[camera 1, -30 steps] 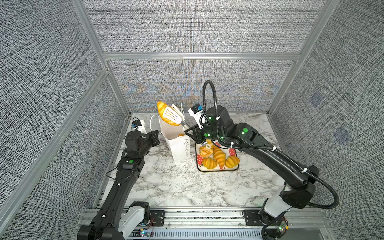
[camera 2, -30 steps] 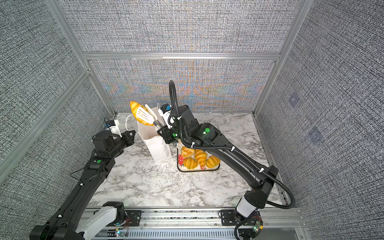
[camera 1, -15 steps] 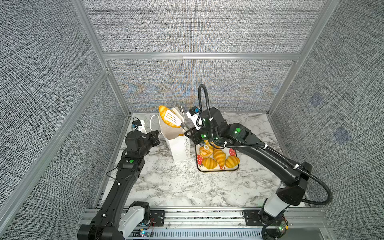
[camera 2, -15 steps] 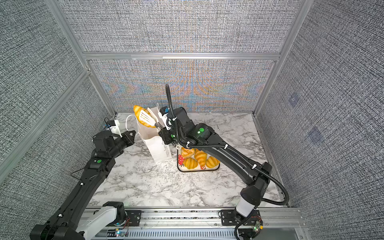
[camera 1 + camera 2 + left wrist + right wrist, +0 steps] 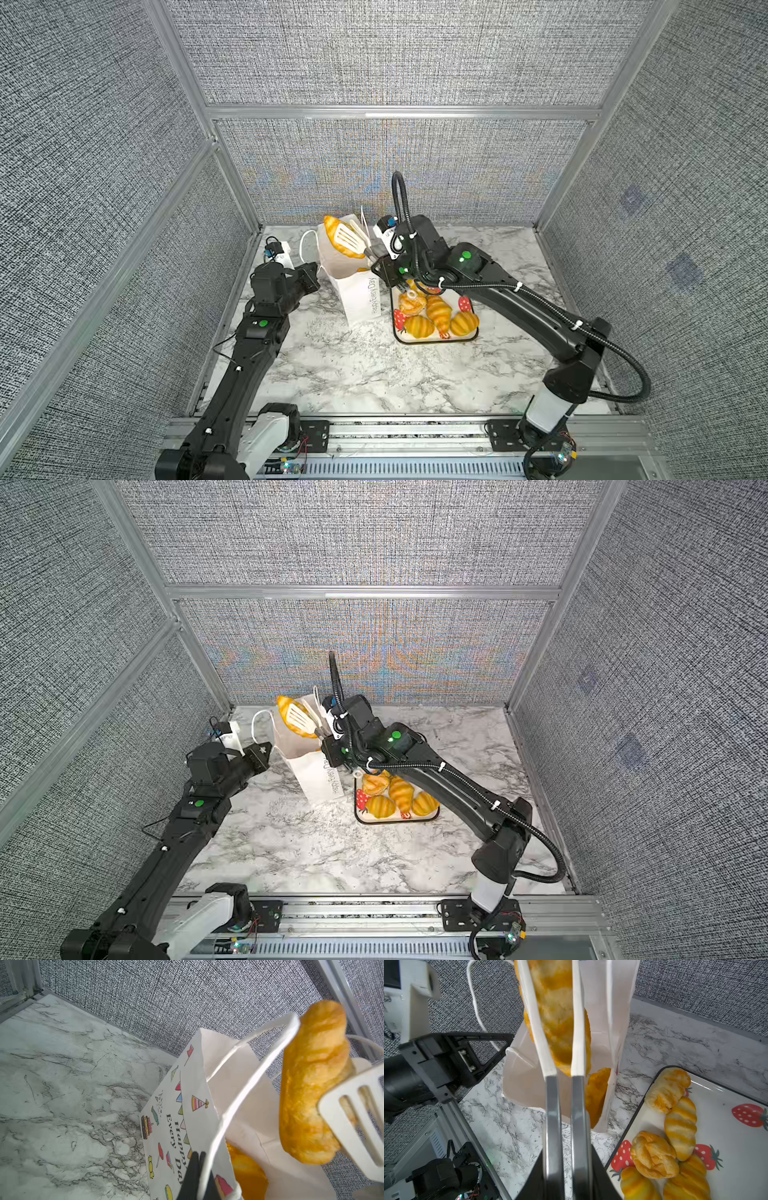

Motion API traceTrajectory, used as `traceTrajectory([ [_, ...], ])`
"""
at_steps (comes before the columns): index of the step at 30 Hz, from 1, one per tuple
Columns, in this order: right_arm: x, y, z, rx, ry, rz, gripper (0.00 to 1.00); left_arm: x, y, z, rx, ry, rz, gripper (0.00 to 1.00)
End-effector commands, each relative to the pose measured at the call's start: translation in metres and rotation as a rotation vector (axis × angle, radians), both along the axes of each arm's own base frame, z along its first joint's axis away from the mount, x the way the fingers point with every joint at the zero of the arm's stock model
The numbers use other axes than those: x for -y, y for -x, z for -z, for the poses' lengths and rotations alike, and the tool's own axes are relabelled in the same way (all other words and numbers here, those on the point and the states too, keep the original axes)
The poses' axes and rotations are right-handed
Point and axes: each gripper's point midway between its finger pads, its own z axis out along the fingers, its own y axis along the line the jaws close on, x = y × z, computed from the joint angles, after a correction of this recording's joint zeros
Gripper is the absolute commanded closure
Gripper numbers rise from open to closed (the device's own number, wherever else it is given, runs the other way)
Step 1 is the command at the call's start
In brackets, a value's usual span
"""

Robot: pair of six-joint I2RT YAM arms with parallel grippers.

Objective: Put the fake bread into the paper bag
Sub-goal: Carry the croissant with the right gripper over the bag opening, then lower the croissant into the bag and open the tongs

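**Insertion step.** The right gripper (image 5: 379,266), clamped on the metal handles of white slotted tongs (image 5: 348,240), holds a braided loaf (image 5: 311,1084) tilted over the mouth of the paper bag (image 5: 359,297). The bag stands near the back edge of the marble tabletop (image 5: 374,374). The left gripper (image 5: 314,272), clenched on the bag's white cord handle, props the mouth open. One pastry (image 5: 596,1097) lies inside the bag. Several pastries (image 5: 438,311) lie on the strawberry tray (image 5: 436,341). Probable next move: lower the loaf end-first past the rim, then spread the tongs.
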Motion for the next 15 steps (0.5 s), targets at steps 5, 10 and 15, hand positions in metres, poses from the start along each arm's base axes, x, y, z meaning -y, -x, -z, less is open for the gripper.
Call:
traceTrajectory([
  [5, 0.002, -0.009, 0.007, -0.039, -0.011, 0.034, 0.76, 0.001, 0.002, 0.002, 0.000, -0.001, 0.010, 1.00],
  [10, 0.006, -0.014, 0.015, -0.063, -0.004, 0.051, 0.76, 0.001, 0.000, 0.001, 0.001, -0.002, 0.009, 1.00],
  [15, 0.012, -0.021, 0.022, -0.092, -0.004, 0.067, 0.74, 0.002, -0.001, 0.001, 0.000, 0.001, 0.009, 1.00],
])
